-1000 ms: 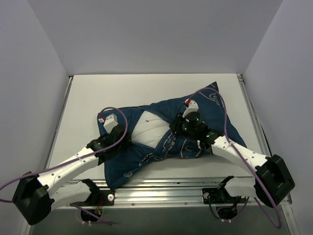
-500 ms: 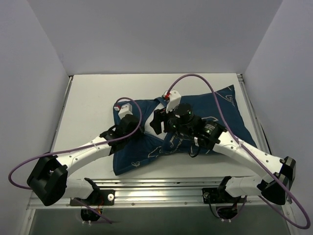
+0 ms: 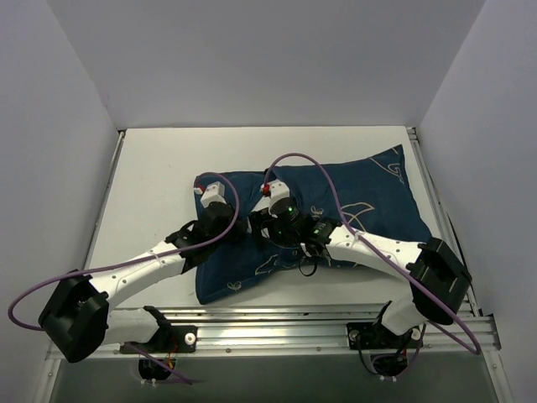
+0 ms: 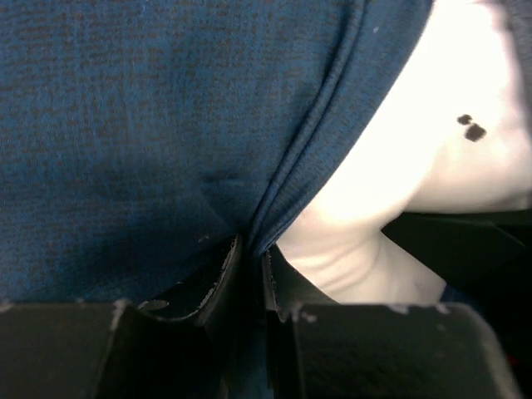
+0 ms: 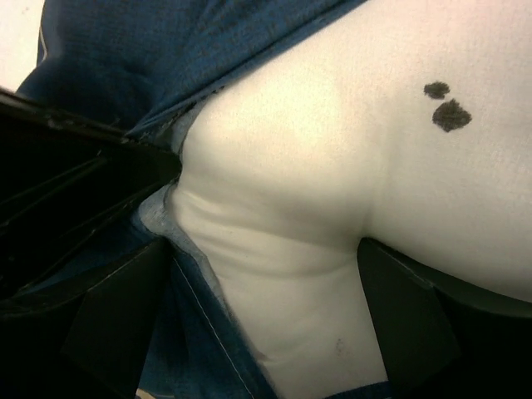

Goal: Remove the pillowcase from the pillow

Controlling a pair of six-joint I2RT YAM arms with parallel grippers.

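Pale lavender walls [image 3: 252,59] close in three sides of a white table [image 3: 151,168], with an aluminium rail [image 3: 277,323] along the edge on the arm-base side of the pillowcase [image 3: 369,210]. That navy cover, printed with cream line drawings, lies flat across the middle of the table and serves as the reference for what follows. Both arms reach onto its left-hand portion: the left arm [image 3: 143,273] crosses its left edge and the right arm [image 3: 377,248] lies diagonally over its near half, so the two wrists sit close together and hide the cover's opening from the overhead camera. A purple cable [image 3: 50,290] loops outward from the left arm beyond the pillowcase's left edge, and a second purple cable [image 3: 336,176] arches over the cover's centre. In the left wrist view, the left gripper [image 4: 249,258] is clamped on a folded hem of the pillowcase, its jaws nearly together with navy cloth pinched between them. The pillow [image 5: 332,183] shows only at this opening, as a white bulge pushing out past the hem; the rest stays inside the cover. Two small dark specks [image 5: 449,112] mark its exposed face. The right gripper [image 5: 266,299] has its jaws spread wide, straddling a creased white corner of the pillow; whether the pads press on it cannot be told.
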